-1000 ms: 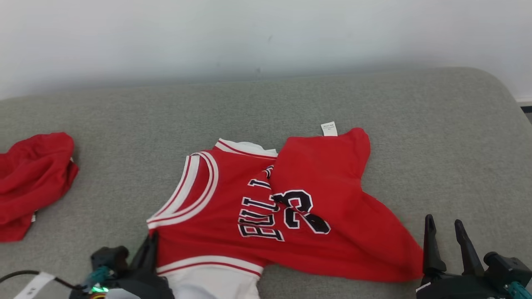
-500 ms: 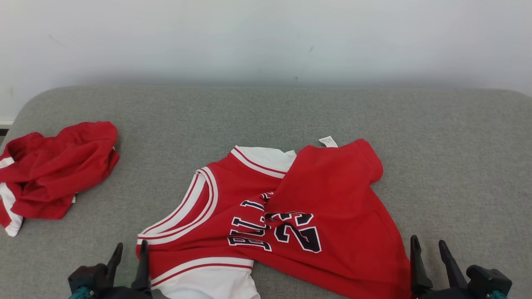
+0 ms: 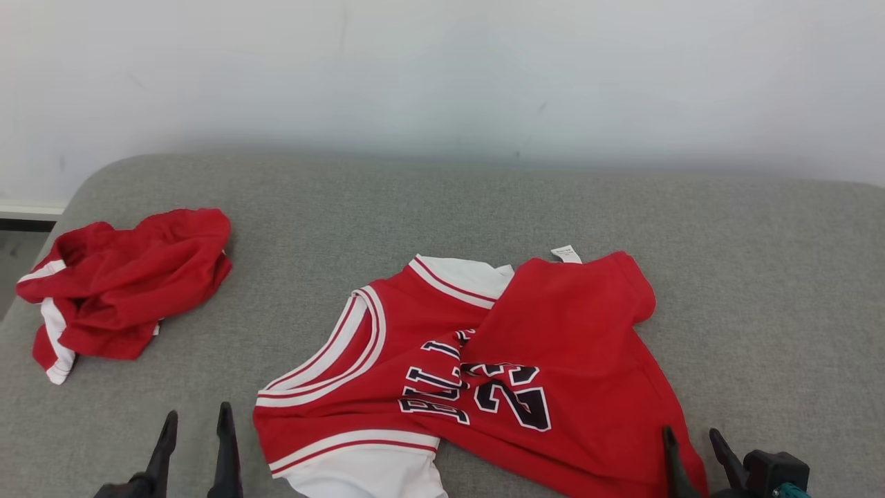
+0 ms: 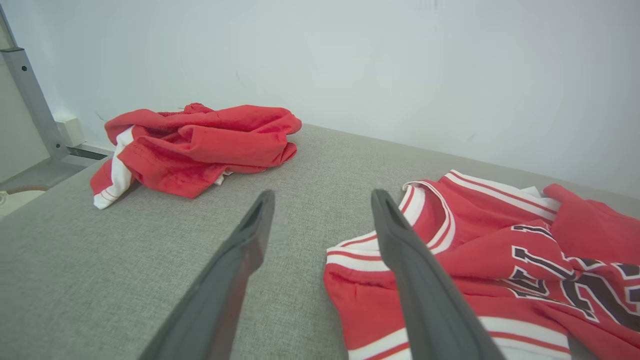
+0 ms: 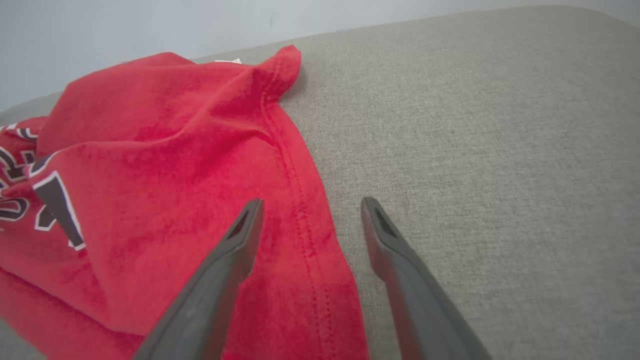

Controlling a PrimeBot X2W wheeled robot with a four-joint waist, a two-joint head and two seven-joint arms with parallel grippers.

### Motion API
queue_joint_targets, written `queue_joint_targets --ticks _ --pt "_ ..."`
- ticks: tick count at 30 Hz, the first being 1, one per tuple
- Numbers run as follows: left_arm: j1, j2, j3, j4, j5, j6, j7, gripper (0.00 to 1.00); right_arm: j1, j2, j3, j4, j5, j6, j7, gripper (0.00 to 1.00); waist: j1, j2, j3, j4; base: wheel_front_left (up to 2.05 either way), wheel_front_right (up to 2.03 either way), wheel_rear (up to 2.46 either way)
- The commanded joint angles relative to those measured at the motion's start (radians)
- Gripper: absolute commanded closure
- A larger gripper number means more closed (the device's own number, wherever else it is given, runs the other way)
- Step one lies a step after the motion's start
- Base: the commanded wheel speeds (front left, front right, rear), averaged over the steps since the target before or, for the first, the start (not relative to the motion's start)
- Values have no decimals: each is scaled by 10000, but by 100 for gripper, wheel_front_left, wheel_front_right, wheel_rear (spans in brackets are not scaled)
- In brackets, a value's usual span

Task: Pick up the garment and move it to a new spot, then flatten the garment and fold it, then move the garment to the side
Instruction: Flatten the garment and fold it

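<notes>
The garment is a red basketball jersey with white trim and dark lettering. It lies crumpled on the grey cushion, its right half folded over the print. My left gripper stands open just left of the jersey's lower corner, apart from it and holding nothing. In the left wrist view the left gripper has bare cushion between its fingers, with the jersey to the right. My right gripper is open at the jersey's lower right hem. In the right wrist view the right gripper straddles the hem of the jersey.
A second red garment lies bunched at the cushion's far left edge, also in the left wrist view. A white wall rises behind the cushion. A metal post stands beyond the left edge.
My left gripper has opened and let go of the jersey's lower left corner, and now sits apart from it. The head camera has shifted, so the whole scene moved rightwards.
</notes>
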Motion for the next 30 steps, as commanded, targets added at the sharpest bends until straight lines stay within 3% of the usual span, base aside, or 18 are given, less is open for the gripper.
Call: queue_joint_targets --ticks 1,5,7,8,9,20,26,30 --pt "228 -62 84 -127 83 33 -11 0 -60 -117 -29 146 -188 24 90 0 1 0 -89 102 0 0 0" --pt "575 -95 228 -329 211 42 -11 0 -141 -132 -111 718 -345 24 607 0 1 0 -233 273 0 0 0" --pt "695 -110 259 -413 254 63 -11 0 -182 -111 -126 879 -252 24 743 5 1 0 -283 335 0 0 0" --pt "742 -108 288 -452 251 82 -11 0 -157 -74 -106 988 -201 24 849 89 1 0 -302 347 0 0 0" --pt "803 -108 305 -481 228 99 -11 0 -127 -53 -83 1068 -186 24 929 100 1 0 -324 353 0 0 0" --pt "984 -112 108 -699 -120 382 -11 0 -651 -120 214 -374 227 24 -2 100 1 0 -356 226 0 0 0" --pt "862 -112 -55 -699 -239 447 -11 0 -1802 -372 733 -701 474 24 489 100 1 0 -182 202 0 0 0" --pt "575 -112 -235 -647 -266 478 -11 0 -3017 -427 1051 -123 514 24 1027 100 1 0 62 360 0 0 0"
